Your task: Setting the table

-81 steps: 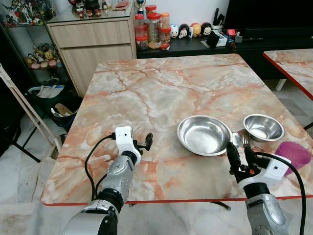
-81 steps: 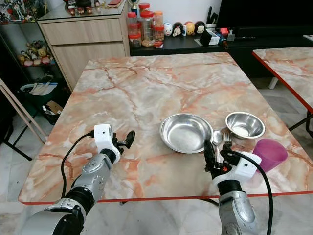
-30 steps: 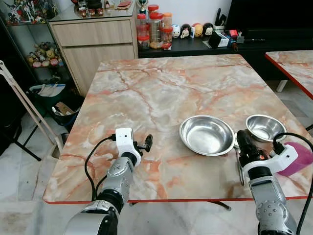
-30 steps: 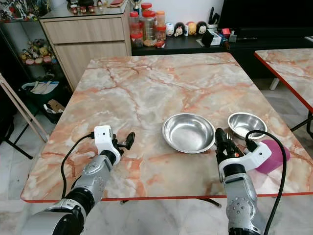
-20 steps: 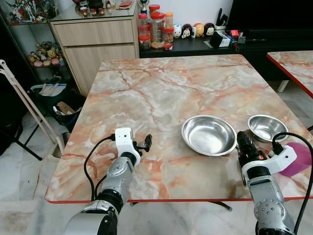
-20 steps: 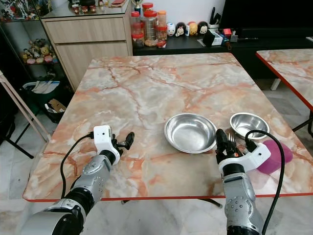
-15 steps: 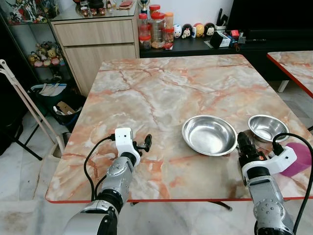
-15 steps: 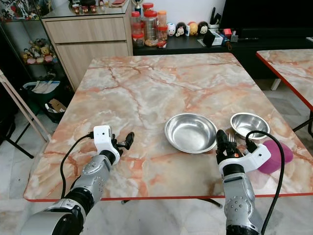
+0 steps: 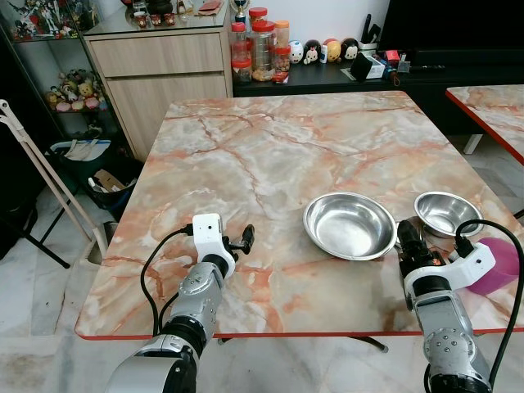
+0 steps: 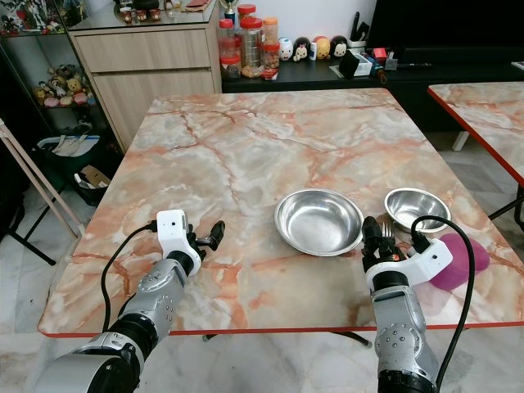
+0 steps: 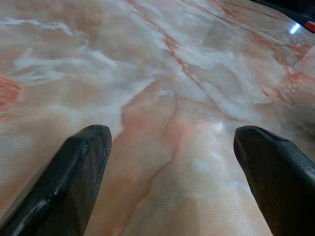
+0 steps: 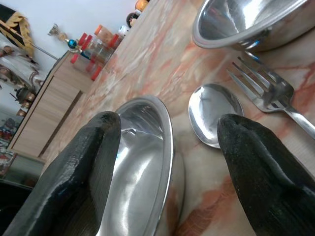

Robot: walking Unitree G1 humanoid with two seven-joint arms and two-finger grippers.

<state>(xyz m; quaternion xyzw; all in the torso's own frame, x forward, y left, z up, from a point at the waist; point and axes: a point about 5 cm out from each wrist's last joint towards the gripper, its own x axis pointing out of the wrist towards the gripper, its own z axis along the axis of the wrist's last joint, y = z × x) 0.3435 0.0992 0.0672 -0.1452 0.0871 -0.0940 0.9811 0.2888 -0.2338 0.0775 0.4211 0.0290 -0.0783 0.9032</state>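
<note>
The right gripper (image 12: 167, 162) sits low over the near right part of the pink-veined marble table (image 9: 270, 155), its two black fingers (image 12: 83, 162) spread wide and holding nothing. From its wrist camera you look straight between them: one finger lies over the rim of the wide, shallow steel plate (image 9: 350, 225), and past the gap rest a steel spoon (image 12: 214, 114) and a steel fork (image 12: 268, 96), side by side on the marble, bowl and tines pointing away from the robot. Both pieces lie in the strip between the plate and the smaller, deeper steel bowl (image 9: 446, 214), the fork on the bowl's side, with its tines right up by the bowl's foot.

Off to the right of the gripper's white wrist block, by the table's right edge, stands a translucent purple plastic cup (image 9: 501, 264), partly hidden behind the black cable.

Over on the near left, the left gripper (image 9: 246, 239) hovers just above bare marble, well apart from the dishes; its fingers (image 11: 74, 177) are parted too, with only stone between them.

Farther back, beyond the table, a light wooden cabinet (image 9: 164, 74) stands against the wall, with a cluster of red-lidded jars (image 9: 258, 49) on the low dark shelf beside it and a row of small round figurines (image 9: 315, 51) beside them.
</note>
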